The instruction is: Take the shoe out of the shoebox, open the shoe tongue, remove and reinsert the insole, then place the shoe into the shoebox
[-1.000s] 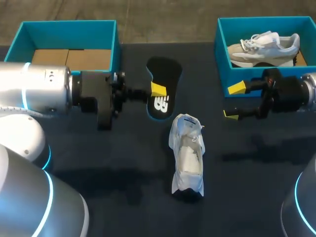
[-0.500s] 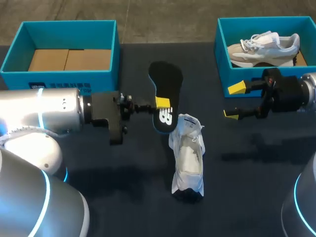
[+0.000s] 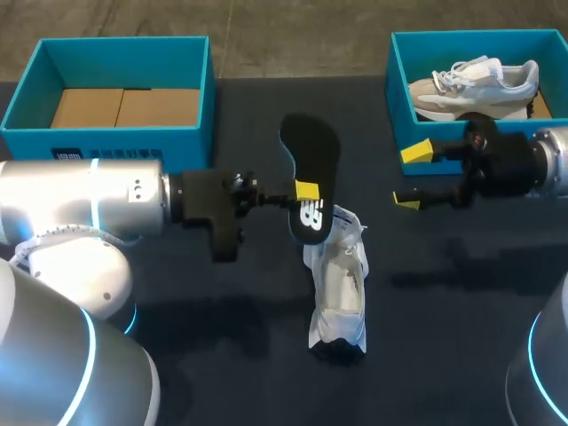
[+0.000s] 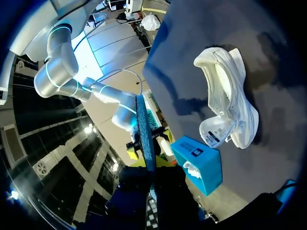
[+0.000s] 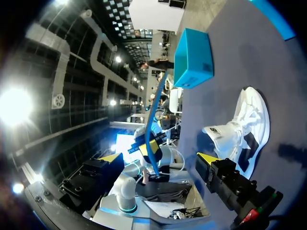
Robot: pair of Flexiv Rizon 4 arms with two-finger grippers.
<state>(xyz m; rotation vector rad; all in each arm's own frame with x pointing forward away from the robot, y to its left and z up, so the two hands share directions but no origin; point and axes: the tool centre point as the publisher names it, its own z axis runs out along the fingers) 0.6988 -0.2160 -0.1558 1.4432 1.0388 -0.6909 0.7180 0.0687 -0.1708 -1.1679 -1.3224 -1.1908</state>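
Jaws of the left gripper (image 3: 306, 191) pinch the black insole (image 3: 309, 151); those of the right gripper (image 3: 411, 177) stand wide apart. On the table (image 3: 426, 337), 2 boxes, the left shoebox (image 3: 115, 142) and right shoebox (image 3: 395, 106), sit well apart; 1 white shoe (image 3: 337, 284) lies between them, its far end beneath the insole.

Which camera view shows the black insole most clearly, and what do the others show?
The head view: the insole shows its whole black face there, held by the left gripper near the white shoe. The left wrist view shows only its thin blue edge; the right wrist view also shows just the edge.
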